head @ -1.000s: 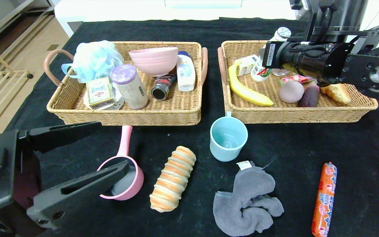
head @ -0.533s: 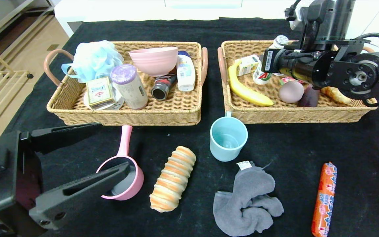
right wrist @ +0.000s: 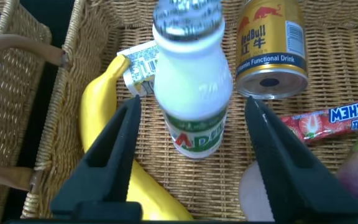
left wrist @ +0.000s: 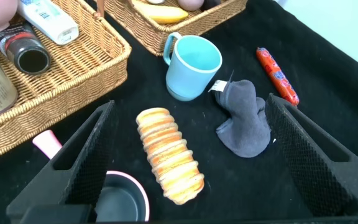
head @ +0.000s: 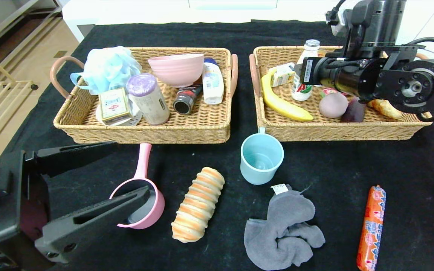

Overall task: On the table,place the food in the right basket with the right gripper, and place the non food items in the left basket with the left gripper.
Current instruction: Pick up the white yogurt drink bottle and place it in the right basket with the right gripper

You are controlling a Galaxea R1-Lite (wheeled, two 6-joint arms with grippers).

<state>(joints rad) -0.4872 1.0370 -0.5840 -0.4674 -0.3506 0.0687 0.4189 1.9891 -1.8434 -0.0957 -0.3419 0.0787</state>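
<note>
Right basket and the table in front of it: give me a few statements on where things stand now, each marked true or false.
1. The white drink bottle stands upright in the right basket. True.
2. The right pincer is clamped on the bottle. False: its fingers stand apart on either side of it.
3. The banana lies on the black table. False: it lies in the right basket.
4. The orange sausage lies on the table. True.
5. The left pincer is open. True.
</note>
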